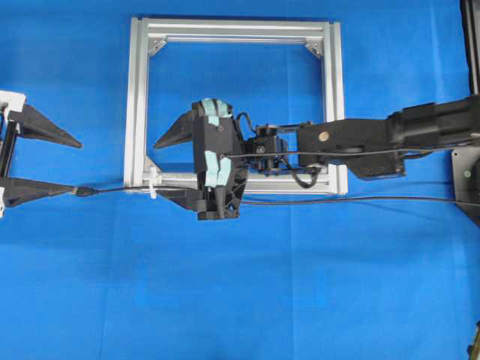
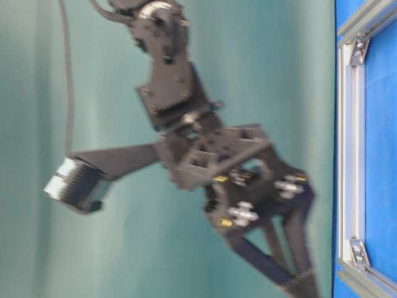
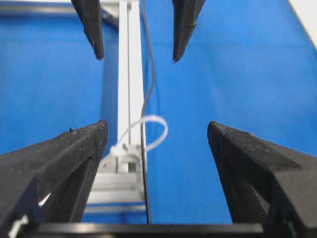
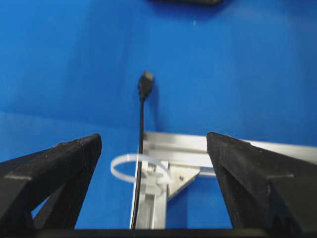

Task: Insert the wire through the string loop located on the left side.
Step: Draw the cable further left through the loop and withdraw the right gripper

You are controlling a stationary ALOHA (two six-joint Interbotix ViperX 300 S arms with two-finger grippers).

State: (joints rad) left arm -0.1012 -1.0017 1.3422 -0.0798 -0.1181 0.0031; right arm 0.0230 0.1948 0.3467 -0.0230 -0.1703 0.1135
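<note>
My left claw stands at the left side of the silver frame, outside of it, with the two fingers spread wide and nothing between them. The tip of the lower finger is very near to the plug end of the wire; I cannot tell if it touches it, but I do not hold it.

My right claw reaches over the frame from the right side, and it points to the lower left corner of the frame. Its fingers are also wide apart and they hold nothing. The lower finger lies along the bottom bar of the frame, just beside the wire.

The string loop is small and white, and it stands up from the lower left corner of the frame. The wire runs from the right edge of the blue desk along the bottom bar of the frame. In my right wrist view the wire passes through the string loop, and the plug sticks out in the air above the desk beyond the corner of the frame. In my left wrist view the wire also goes through the loop, beside the frame bar.
</note>
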